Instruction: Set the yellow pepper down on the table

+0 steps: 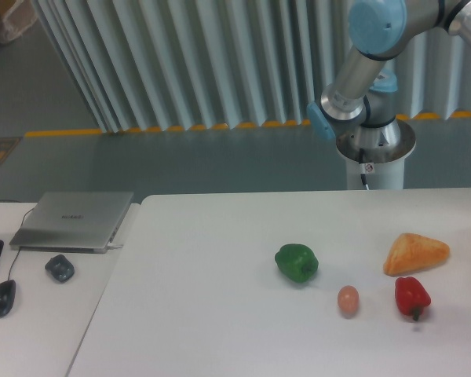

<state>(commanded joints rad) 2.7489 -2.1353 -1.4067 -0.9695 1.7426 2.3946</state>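
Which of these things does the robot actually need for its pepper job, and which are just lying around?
Part of the job:
- table
- yellow pepper: not in view
- gripper: out of frame

Just lying about:
- green pepper
- red pepper
- orange wedge
- pinkish egg
- laptop
- two mice

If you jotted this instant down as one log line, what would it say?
arm: rear right | gripper, yellow pepper: out of view | table: green pepper, red pepper, egg, orange wedge
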